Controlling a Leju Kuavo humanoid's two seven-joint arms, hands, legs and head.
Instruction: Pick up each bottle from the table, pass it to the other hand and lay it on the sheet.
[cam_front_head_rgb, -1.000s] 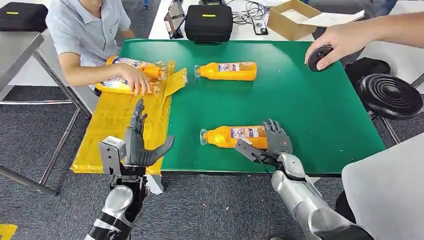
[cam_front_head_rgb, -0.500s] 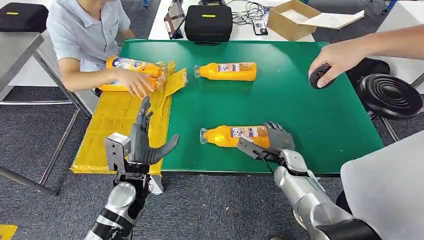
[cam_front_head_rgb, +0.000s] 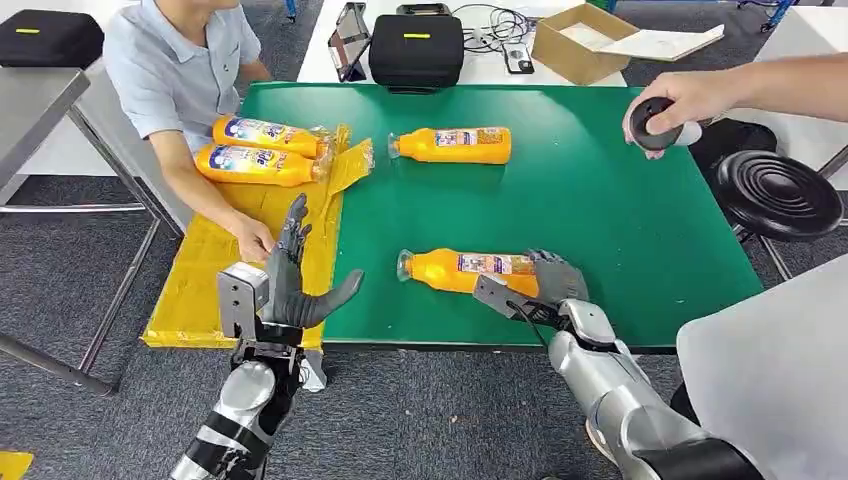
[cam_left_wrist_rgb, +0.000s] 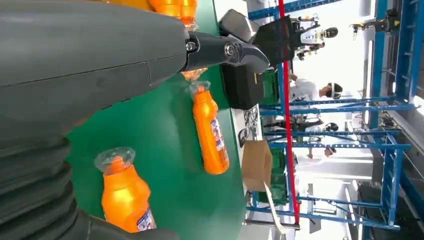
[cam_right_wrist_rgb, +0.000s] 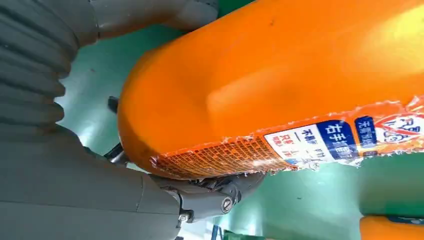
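An orange bottle (cam_front_head_rgb: 460, 270) lies on its side near the front of the green table (cam_front_head_rgb: 600, 200), cap to the left. My right hand (cam_front_head_rgb: 548, 285) grips its base end, fingers over the top and thumb on the near side; up close the orange bottle (cam_right_wrist_rgb: 280, 80) is wedged between them. My left hand (cam_front_head_rgb: 292, 285) is open and raised over the front right corner of the yellow sheet (cam_front_head_rgb: 215, 265). Two bottles (cam_front_head_rgb: 265, 133) (cam_front_head_rgb: 250, 163) lie at the far end of the sheet. A further bottle (cam_front_head_rgb: 455, 144) lies on the table beyond; the left wrist view shows that bottle (cam_left_wrist_rgb: 210, 132).
A seated person at the left rests a hand (cam_front_head_rgb: 250, 238) on the sheet, close to my left hand. Another person's hand (cam_front_head_rgb: 665, 115) holds a black round object over the table's right edge. A black stool (cam_front_head_rgb: 780, 192) stands to the right; a black case (cam_front_head_rgb: 417, 45) and a cardboard box (cam_front_head_rgb: 580, 40) lie behind.
The seated person let go of the bottles on the sheet and drew the hand back toward me. My left hand shifted slightly. The near bottle's cap end shifted a little. The other person's hand moved slightly.
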